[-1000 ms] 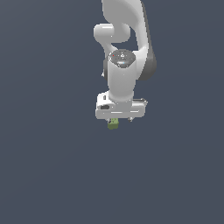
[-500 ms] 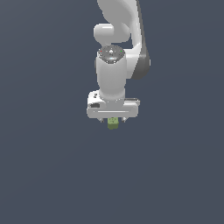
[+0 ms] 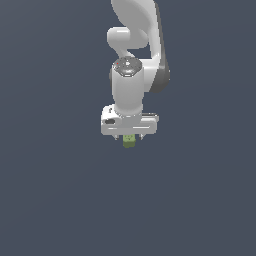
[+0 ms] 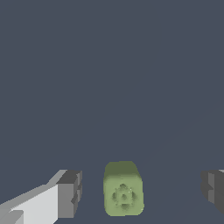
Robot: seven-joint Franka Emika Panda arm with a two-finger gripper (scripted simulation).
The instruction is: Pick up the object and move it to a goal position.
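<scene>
The object is a small yellow-green block (image 3: 128,142) seen just below my white gripper (image 3: 129,137) in the exterior view. In the wrist view the block (image 4: 123,194) shows a faint round mark on its face. It lies between my two grey fingertips (image 4: 70,192), with a gap on each side and nearer to one finger than the other. My gripper (image 4: 141,190) is open and touches nothing. The block rests on the dark grey floor.
The dark grey floor (image 3: 60,200) runs flat all around. The white arm (image 3: 137,45) rises above the gripper. No other object or goal marker shows in either view.
The hand has shifted slightly toward the exterior view's left and the wrist has turned. The block has stayed in the same spot under the gripper.
</scene>
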